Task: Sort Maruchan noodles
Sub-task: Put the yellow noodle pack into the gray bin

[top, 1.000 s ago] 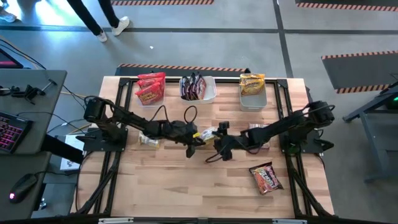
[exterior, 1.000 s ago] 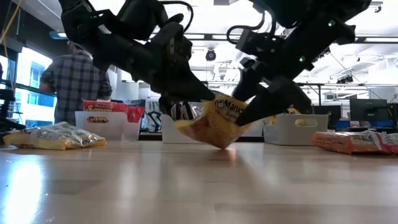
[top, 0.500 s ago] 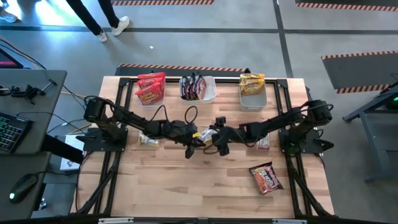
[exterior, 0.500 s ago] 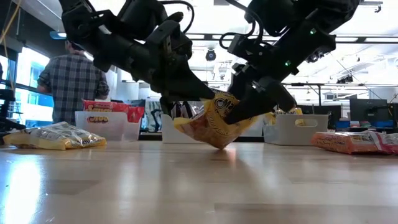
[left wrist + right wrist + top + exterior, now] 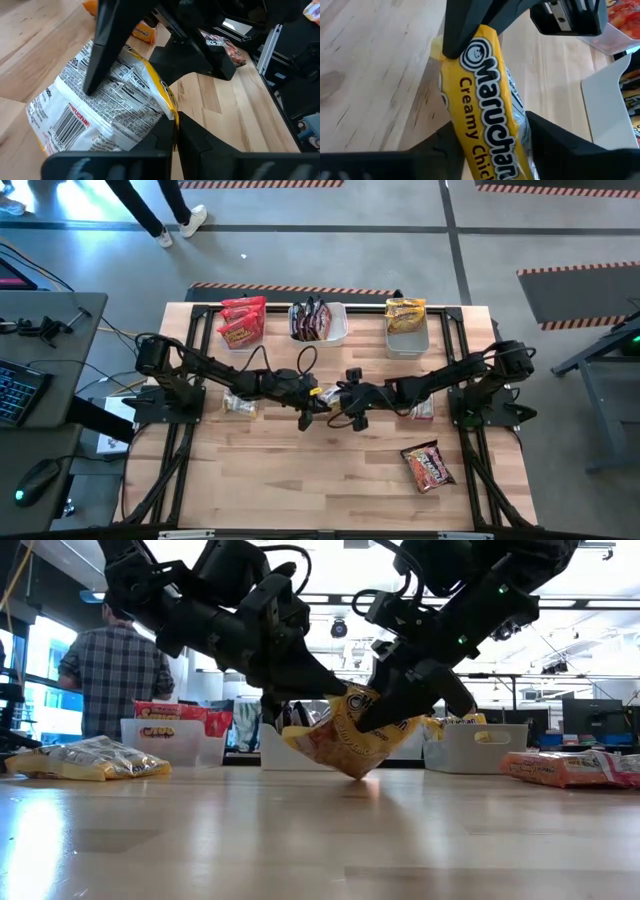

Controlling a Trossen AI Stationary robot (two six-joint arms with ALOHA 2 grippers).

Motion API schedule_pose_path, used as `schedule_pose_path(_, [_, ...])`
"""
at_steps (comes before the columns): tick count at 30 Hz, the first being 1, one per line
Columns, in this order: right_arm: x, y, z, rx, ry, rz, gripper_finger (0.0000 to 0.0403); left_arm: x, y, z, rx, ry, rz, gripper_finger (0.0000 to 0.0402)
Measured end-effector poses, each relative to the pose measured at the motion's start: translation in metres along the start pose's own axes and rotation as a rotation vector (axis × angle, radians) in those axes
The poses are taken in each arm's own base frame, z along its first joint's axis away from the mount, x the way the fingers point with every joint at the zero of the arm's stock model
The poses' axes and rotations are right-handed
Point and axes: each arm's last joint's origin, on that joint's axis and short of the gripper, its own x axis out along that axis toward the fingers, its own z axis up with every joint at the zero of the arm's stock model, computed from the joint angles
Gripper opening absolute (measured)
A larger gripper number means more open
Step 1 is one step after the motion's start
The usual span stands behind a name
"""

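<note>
I have the yellow packet point(image 5: 345, 735) pinched in the left end effector point(image 5: 316, 398) at mid-surface, lifted with one corner just off the wood; its long axis tilts up toward the right end effector point(image 5: 345, 402), which sits at 3 o'clock from it, fingers straddling the packet's far end — closing, though I cannot tell if they bear on it. Both arms meet here, so neither is nearer. My count: three tubs point(image 5: 406, 340) along 12 o'clock (red, dark, yellow packets inside, numbers unclear), three loose packets on the surface — one red-orange point(image 5: 428, 466) toward 5 o'clock.
</note>
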Motion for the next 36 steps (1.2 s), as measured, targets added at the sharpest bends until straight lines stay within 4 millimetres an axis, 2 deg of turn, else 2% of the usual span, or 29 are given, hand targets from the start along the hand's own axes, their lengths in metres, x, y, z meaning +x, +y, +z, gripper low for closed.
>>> schedule_pose_path(4, [0.0,0.0,0.0,0.0,0.002,-0.001,0.0132,0.0,0.0,0.001,0.015,-0.002,-0.001,0.0027])
schedule_pose_path(8, [-0.001,-0.001,0.001,0.001,-0.002,-0.01,0.0114,-0.007,-0.004,0.008,0.075,-0.016,-0.003,0.0061])
schedule_pose_path(14, [-0.008,-0.006,0.004,0.035,-0.02,-0.01,0.0108,-0.038,-0.007,0.031,0.183,-0.077,0.058,0.0108])
schedule_pose_path(19, [-0.028,-0.025,0.006,0.113,-0.022,-0.039,0.0108,-0.064,0.0,0.027,0.272,-0.151,0.133,0.0123])
schedule_pose_path(24, [-0.06,-0.058,0.003,0.168,0.025,-0.087,0.0108,-0.079,0.014,0.022,0.325,-0.34,0.148,0.0119])
schedule_pose_path(27, [-0.085,-0.088,0.004,0.207,0.161,-0.098,0.0108,-0.085,0.023,0.024,0.337,-0.427,0.168,0.0115])
schedule_pose_path(31, [-0.118,-0.134,-0.001,0.195,0.423,-0.078,0.0108,-0.089,0.034,0.027,0.334,-0.443,0.213,0.0111])
schedule_pose_path(36, [-0.144,-0.188,-0.023,0.137,0.59,-0.051,0.0108,-0.092,0.041,0.029,0.318,-0.443,0.239,0.0111])
